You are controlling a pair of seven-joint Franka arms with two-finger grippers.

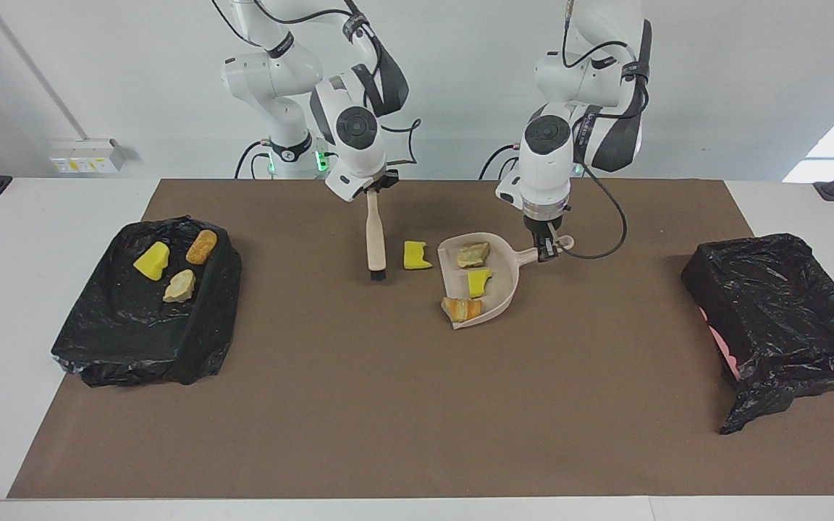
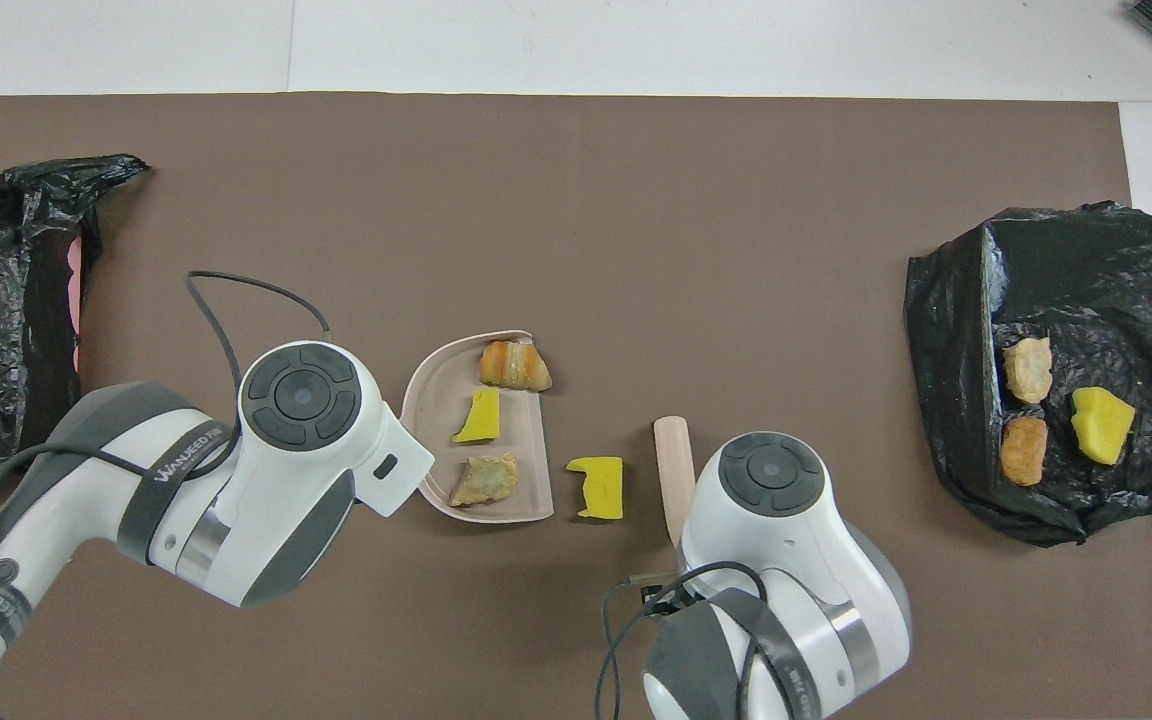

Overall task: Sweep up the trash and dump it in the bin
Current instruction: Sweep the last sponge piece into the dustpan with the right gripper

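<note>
Three scraps in beige plastic dustpan; left hand clamped on its handle. Yellow sponge chunk lies on counter at dustpan's 9 o'clock, unswept. Right hand grips beige wooden brush, at chunk's 9 o'clock. We judge task about half done: three scraps lie on black-bagged bin; last sweep and dump remain.

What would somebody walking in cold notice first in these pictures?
Mid-table, the left gripper holds the beige dustpan by its handle, three scraps in it. Beside its mouth lies one yellow sponge chunk, and the right gripper holds the brush roughly level next to it. A black-bagged bin at the right arm's end carries three more scraps; another black-bagged bin sits at the left arm's end.
</note>
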